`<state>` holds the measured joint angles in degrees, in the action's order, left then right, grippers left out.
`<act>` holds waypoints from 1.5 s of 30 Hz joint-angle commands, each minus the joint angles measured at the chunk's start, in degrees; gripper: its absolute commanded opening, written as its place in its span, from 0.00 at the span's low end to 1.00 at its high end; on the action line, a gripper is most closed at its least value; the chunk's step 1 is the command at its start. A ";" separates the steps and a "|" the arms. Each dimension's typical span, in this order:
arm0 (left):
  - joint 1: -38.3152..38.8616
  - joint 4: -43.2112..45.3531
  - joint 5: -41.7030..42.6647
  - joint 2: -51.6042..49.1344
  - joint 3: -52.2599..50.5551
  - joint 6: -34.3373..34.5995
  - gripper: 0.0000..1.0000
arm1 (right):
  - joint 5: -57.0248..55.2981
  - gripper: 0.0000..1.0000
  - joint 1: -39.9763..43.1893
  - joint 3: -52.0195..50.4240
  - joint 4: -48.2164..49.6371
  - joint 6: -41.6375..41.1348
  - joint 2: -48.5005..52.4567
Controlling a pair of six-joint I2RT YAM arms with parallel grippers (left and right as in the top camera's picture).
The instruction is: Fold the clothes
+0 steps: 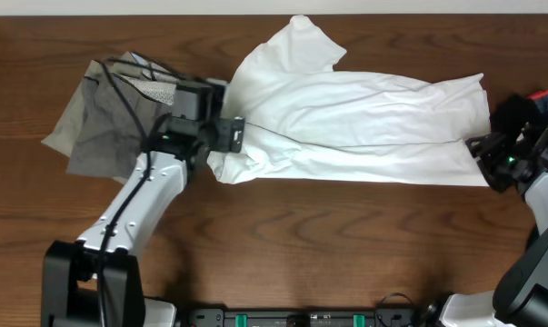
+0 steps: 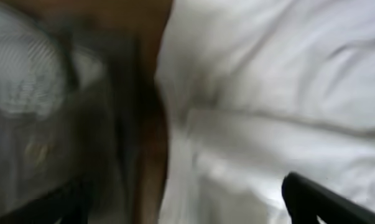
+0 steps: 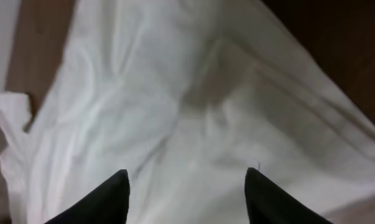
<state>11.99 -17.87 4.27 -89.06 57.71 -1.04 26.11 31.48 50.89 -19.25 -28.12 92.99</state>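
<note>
1. First, at the far left, the grey trousers [image 1: 105, 118] lie crumpled on the brown tabletop [image 1: 301, 236]. A patterned patch [image 1: 155, 89] shows near their top right.
2. Next to them is the left tool [image 1: 234, 134]. It is at the left edge of the white shirt [image 1: 364, 118], between the trousers and the shirt.
3. Its wrist view is blurry. One black finger [image 2: 324, 199] shows far off to the right side, so this tool looks spread wide, with nothing pinched.
4. The shirt lies in the middle of the tabletop. It is stretched long from left to right and folded over itself. One sleeve [image 1: 301, 41] points to the far edge.
5. At the right end of the shirt is the right tool [image 1: 481, 150]. It is just at the corner of the hem.
6. Its two fingers [image 3: 112, 199] are spread apart. Wrinkled shirt lies under the gap, and the tool pinches nothing.
</note>
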 commanded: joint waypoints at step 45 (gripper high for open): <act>11.89 0.33 14.75 -14.34 1.57 40.37 0.21 | 10.14 0.52 -12.39 0.83 -13.33 12.55 0.46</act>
<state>24.01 -17.74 19.14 -103.09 58.00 39.11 35.20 19.62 50.94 -32.38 -16.67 93.01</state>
